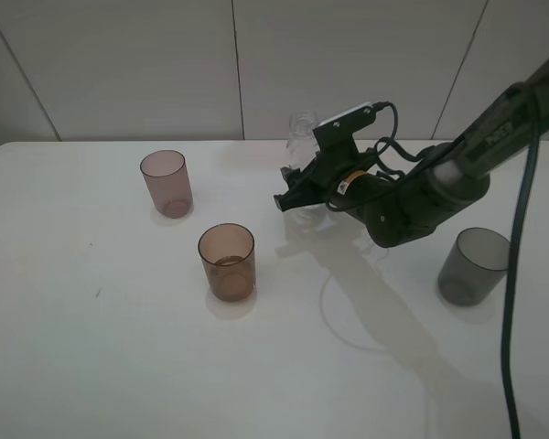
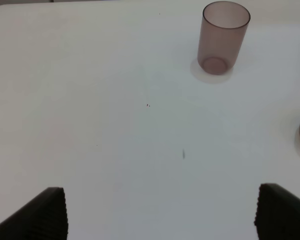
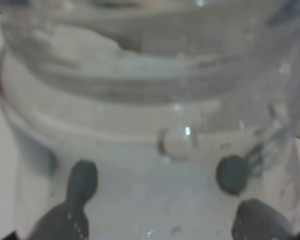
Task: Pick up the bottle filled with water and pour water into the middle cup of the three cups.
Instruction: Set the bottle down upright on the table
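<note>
Nearest us, at six o'clock of the table (image 1: 91, 366), nothing stands. Our right gripper (image 1: 297, 197) clasps the bottle (image 1: 302, 137) at one o'clock of the middle cup (image 1: 227, 262). Our left gripper (image 2: 160, 212) is spread wide over bare tabletop. The bottle has no cap, so a hasty swing could spill water. The mauve cup (image 1: 166, 183) and grey cup (image 1: 476, 266) stand well apart, leaving room.

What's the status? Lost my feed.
Right end effector at the bottle, grip unconfirmed. Left end effector open, idle. Amber cup unobstructed.
</note>
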Robot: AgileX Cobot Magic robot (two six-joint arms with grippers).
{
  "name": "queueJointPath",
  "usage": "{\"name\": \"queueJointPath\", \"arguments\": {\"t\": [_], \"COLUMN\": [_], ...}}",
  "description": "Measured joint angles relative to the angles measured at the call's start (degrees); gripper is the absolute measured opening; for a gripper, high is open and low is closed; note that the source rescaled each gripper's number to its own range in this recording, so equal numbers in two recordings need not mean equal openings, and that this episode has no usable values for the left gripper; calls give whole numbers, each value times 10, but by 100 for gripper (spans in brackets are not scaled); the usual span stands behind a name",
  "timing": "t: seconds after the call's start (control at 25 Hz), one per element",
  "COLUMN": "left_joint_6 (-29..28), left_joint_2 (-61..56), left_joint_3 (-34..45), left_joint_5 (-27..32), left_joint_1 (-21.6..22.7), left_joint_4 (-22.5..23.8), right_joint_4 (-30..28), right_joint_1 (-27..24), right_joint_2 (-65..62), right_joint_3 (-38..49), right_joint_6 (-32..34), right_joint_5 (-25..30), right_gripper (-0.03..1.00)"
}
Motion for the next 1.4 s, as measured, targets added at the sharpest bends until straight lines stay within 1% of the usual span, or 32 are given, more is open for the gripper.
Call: {"name": "queueJointPath", "arguments": {"t": [0.44,0.48,0.52,0.56,0.64,0.68,0.72,0.8,1.04,1.2,1.4], "left_joint_6": [0,0,0,0,0,0,0,0,0,0,0], "left_joint_2": [0,0,0,0,0,0,0,0,0,0,0], "left_joint_3": [0,0,0,0,0,0,0,0,0,0,0], "left_joint_5": [0,0,0,0,0,0,0,0,0,0,0], "left_joint_1": [0,0,0,0,0,0,0,0,0,0,0], "left_joint_4": [0,0,0,0,0,0,0,0,0,0,0], "right_joint_4": [0,0,1,2,3,4,4,4,4,4,4], "right_joint_1": [0,0,0,0,0,0,0,0,0,0,0], "right_joint_2": [17,17,17,17,17,17,17,15,-31,-79,-146], "right_joint_3": [0,0,0,0,0,0,0,0,0,1,1], "right_joint_6": [0,0,0,0,0,0,0,0,-7,-13,-15], "right_joint_5": [1,-3,-5,-7,-9,-9,-9,-10,-8,0,37], "right_gripper": [3,5,12,23,53,63,71,78,82,82,82]}}
